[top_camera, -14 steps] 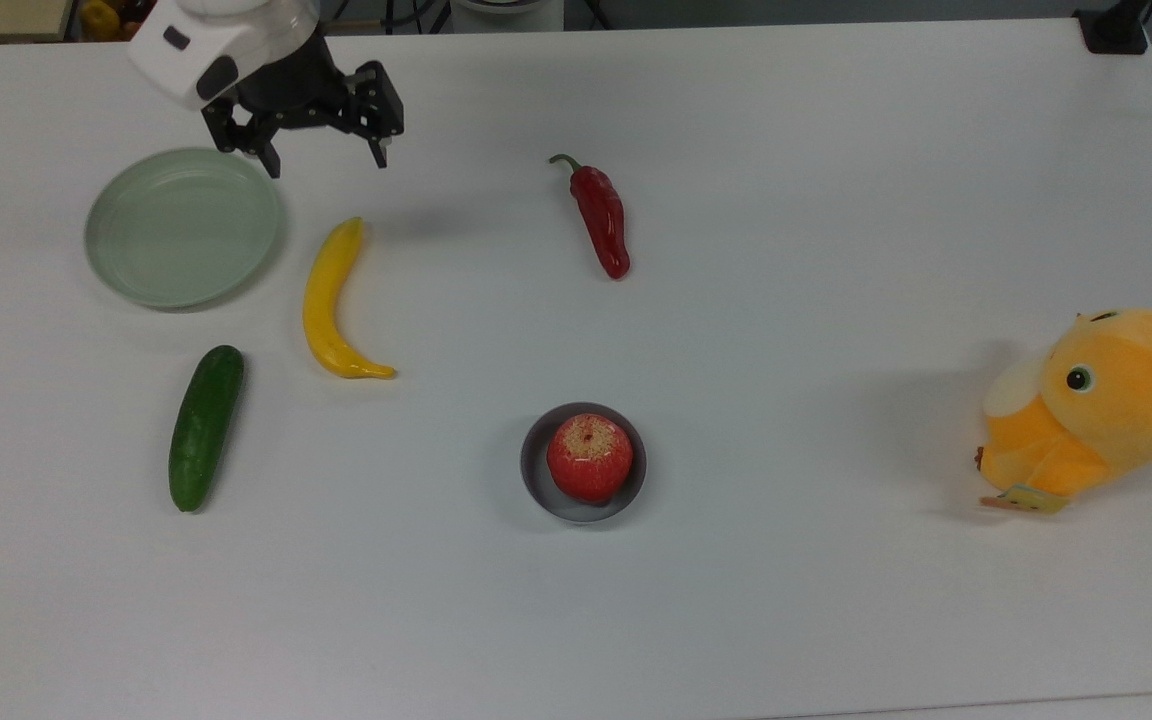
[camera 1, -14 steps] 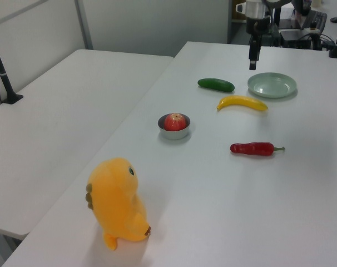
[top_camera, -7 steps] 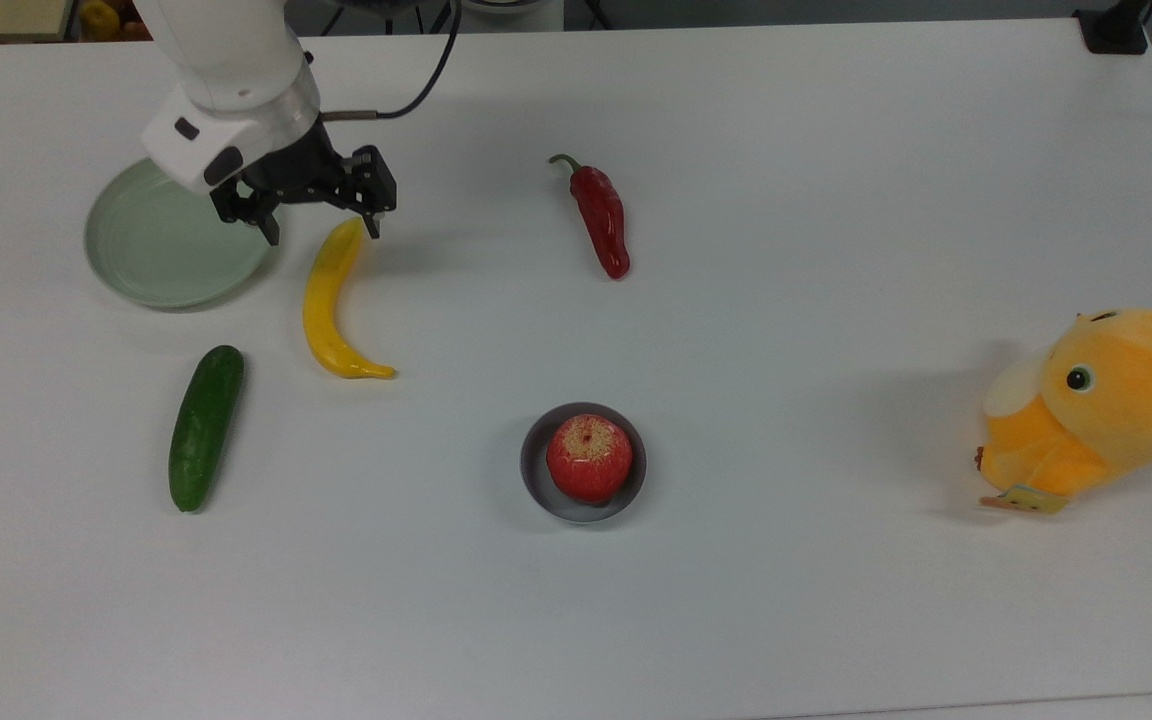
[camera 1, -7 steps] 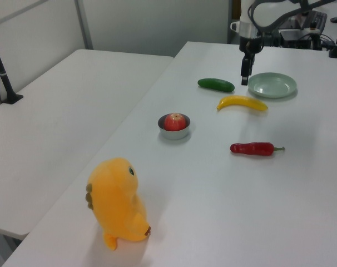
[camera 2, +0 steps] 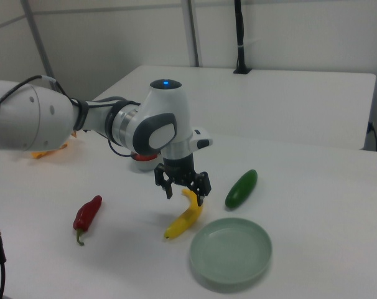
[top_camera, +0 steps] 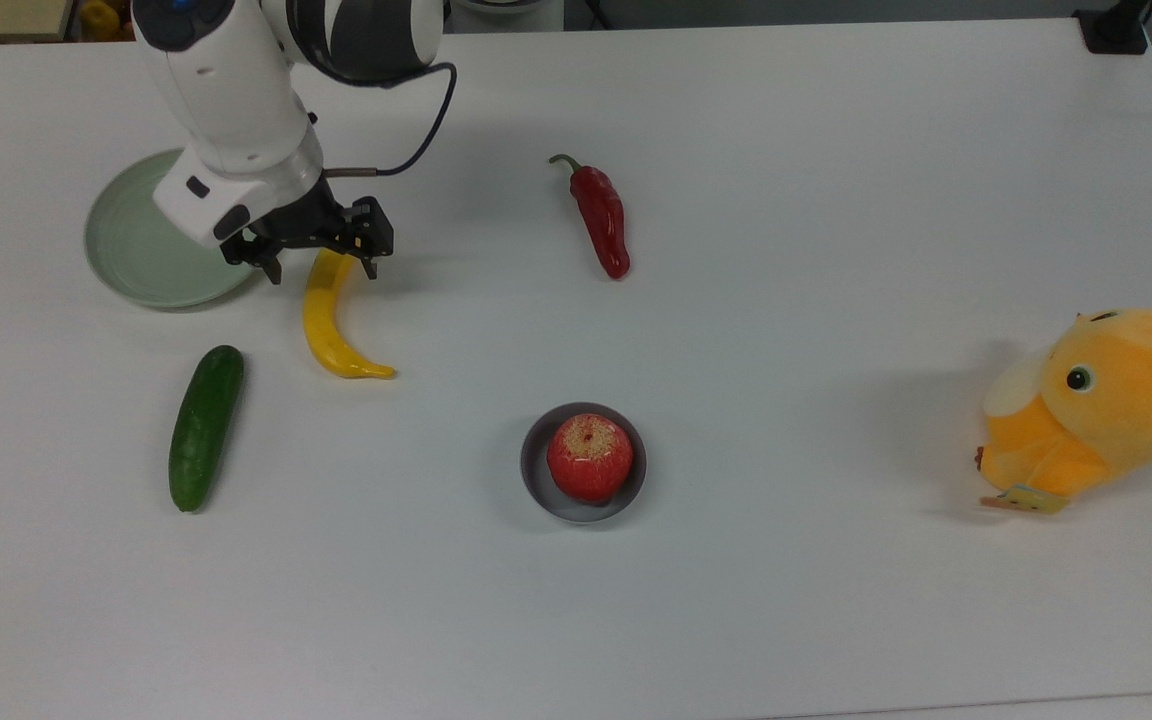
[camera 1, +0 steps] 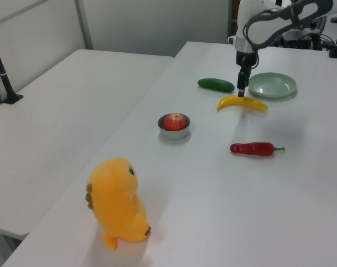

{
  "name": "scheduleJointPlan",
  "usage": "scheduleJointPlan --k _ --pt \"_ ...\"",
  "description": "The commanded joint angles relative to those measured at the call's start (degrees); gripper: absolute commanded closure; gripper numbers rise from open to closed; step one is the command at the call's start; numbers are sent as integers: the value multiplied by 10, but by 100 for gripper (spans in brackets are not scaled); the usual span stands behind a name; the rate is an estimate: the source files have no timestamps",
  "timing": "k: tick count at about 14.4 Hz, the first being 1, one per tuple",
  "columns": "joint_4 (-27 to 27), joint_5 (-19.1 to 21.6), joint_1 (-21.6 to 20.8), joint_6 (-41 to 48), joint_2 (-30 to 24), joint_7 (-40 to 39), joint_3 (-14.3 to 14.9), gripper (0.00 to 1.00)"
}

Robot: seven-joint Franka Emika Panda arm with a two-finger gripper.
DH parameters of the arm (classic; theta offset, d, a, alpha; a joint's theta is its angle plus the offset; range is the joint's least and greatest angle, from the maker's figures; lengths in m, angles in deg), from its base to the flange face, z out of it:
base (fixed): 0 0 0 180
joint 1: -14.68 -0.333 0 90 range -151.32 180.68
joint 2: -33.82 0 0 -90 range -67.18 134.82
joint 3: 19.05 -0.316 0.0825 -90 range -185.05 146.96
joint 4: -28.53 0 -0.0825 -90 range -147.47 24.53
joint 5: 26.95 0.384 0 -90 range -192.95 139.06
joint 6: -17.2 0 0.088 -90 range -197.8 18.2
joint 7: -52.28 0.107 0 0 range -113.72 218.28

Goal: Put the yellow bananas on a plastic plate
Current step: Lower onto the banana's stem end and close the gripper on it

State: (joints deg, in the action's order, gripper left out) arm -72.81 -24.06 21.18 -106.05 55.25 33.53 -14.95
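1. Top view puts my claw (top_camera: 321, 262) over the upper end of the banana (top_camera: 328, 320), fingers spread wide, one on each side of the fruit across its width, so that closing would pinch its narrow way.
2. I hold nothing. The banana lies flat on the bench (top_camera: 786, 300), curving down the top view to its pointed tip, just beside the plate (top_camera: 126, 255) but not touching it.
3. The plate sits on the top view's left of the banana, partly hidden by my wrist. I judge that short gap is why I take the end nearest the plate: the carry should be brief.
4. In the right view my claw (camera 2: 184, 190) hangs straight down over the banana (camera 2: 183, 218), with the plate (camera 2: 231, 252) in front. How close the fingertips are to the bench I cannot tell.
5. The cucumber (top_camera: 204, 427) lies below the plate in the top view, well apart from my claw, so I should not brush it.
6. The pepper (top_camera: 602, 215), the apple (top_camera: 589, 457) in its grey dish (top_camera: 532, 478) and the plush toy (top_camera: 1096, 405) sit far off and play no part.
7. Gripping near one end of a glossy fruit, I expect the free end may swing or sag.
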Motion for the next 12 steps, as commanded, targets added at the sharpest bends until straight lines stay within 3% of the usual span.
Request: scheduleJointPlan --k 1,6,12 --pt "-11 -15 -2 -29 12 -10 3 0" --pt "-39 -17 -2 -76 13 -9 3 5" --pt "-40 -26 -2 -78 18 -10 3 44"
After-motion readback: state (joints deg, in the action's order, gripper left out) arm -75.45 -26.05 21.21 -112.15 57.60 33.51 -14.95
